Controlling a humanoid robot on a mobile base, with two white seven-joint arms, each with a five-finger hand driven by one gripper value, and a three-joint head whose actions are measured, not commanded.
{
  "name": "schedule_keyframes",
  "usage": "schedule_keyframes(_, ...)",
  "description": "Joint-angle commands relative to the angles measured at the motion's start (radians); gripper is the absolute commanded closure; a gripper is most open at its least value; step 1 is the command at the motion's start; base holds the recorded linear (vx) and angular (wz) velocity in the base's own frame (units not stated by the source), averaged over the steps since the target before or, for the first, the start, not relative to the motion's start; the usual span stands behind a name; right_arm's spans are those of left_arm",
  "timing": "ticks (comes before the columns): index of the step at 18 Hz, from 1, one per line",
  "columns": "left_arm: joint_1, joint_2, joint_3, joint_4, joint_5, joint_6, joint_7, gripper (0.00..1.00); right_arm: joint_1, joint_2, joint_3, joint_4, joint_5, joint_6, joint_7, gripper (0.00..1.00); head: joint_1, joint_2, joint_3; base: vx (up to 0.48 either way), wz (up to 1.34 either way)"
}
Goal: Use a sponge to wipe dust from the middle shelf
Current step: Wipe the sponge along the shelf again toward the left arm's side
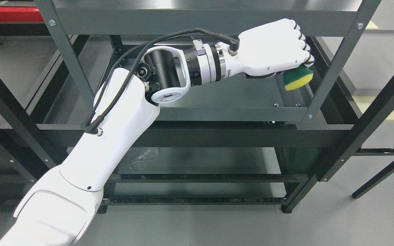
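My left arm comes in from the lower left and reaches across the dark grey metal shelf unit. My left hand is curled around a yellow and green sponge, which sticks out below the fingers. The hand holds the sponge at the right end of the middle shelf, close to the right front upright. I cannot tell whether the sponge touches the shelf surface. The right arm is out of view.
The top shelf's front rail runs just above the hand. A lower shelf lies beneath. Another dark frame stands at the right, and more framing at the left. Grey floor lies in front.
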Motion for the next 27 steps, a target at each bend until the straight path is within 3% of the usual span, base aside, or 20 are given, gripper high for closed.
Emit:
schedule_keyframes(1, 0.098, 0.079, 0.257, -0.173, 0.006, -0.095, -0.102, 1.00, 0.000, -0.017, 0.000, -0.017, 0.000, 0.001, 0.000, 0.00, 0.0000, 0.000, 0.000, 0.000, 0.00)
schedule_keyframes(8, 0.170, 0.078, 0.624, -0.236, 0.161, -0.095, -0.317, 1.00, 0.000, -0.017, 0.000, -0.017, 0.000, 0.001, 0.000, 0.00, 0.0000, 0.000, 0.000, 0.000, 0.00)
schedule_keyframes(12, 0.227, 0.102, 0.710, -0.262, 0.280, -0.095, -0.400, 1.00, 0.000, -0.017, 0.000, -0.017, 0.000, 0.001, 0.000, 0.00, 0.0000, 0.000, 0.000, 0.000, 0.00)
schedule_keyframes(16, 0.326, 0.251, 0.736, -0.295, 0.475, -0.095, -0.400, 1.00, 0.000, -0.017, 0.000, -0.017, 0.000, 0.001, 0.000, 0.00, 0.0000, 0.000, 0.000, 0.000, 0.00)
schedule_keyframes(21, 0.417, 0.447, 0.875, -0.287, 0.636, -0.095, -0.400, 1.00, 0.000, -0.017, 0.000, -0.017, 0.000, 0.001, 0.000, 0.00, 0.0000, 0.000, 0.000, 0.000, 0.00)
schedule_keyframes(24, 0.535, 0.512, 1.016, -0.270, 0.692, -0.095, -0.400, 1.00, 0.000, -0.017, 0.000, -0.017, 0.000, 0.001, 0.000, 0.00, 0.0000, 0.000, 0.000, 0.000, 0.00)
schedule_keyframes(27, 0.569, 0.558, 1.173, -0.174, 0.695, -0.095, -0.400, 1.00, 0.000, -0.017, 0.000, -0.017, 0.000, 0.001, 0.000, 0.00, 0.0000, 0.000, 0.000, 0.000, 0.00)
